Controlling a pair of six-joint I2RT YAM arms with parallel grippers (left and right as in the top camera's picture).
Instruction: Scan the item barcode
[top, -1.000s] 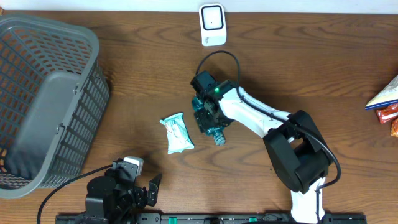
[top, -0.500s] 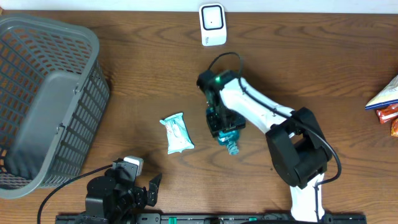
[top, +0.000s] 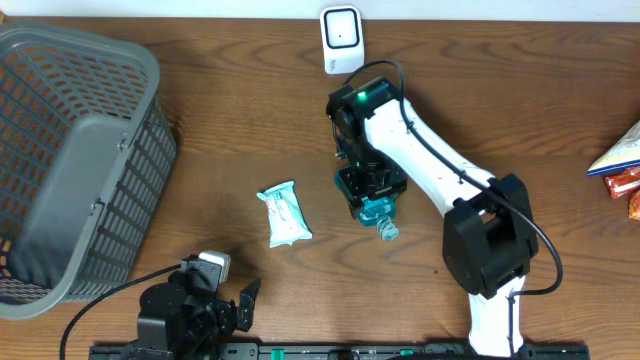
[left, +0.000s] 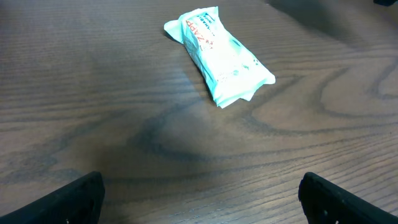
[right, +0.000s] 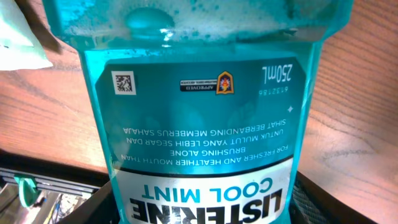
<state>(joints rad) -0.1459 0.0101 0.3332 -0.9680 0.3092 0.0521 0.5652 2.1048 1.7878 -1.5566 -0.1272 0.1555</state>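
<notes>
Right gripper (top: 375, 203) shifted rightward, pinching mouthwash bottle (top: 383, 218), wrist pointing down; left gripper (left: 202, 199) spread.

**Overhead:** fixed above the table (top: 200, 110), facing straight down from far off. It takes in the whole top, with the basket (top: 80, 160) at the left.

**Left wrist:** low over the wood, looking forward at a shallow slant from near. The wrapped packet (left: 219, 56) sits in the upper frame.

**Right wrist:** very close on the mouthwash bottle (right: 199, 124). The label fills the frame and reads upside down.

**Shared:** overhead and left wrist both show the wrapped packet (top: 285, 213). Overhead and right wrist both show the mouthwash bottle (top: 378, 213).
</notes>
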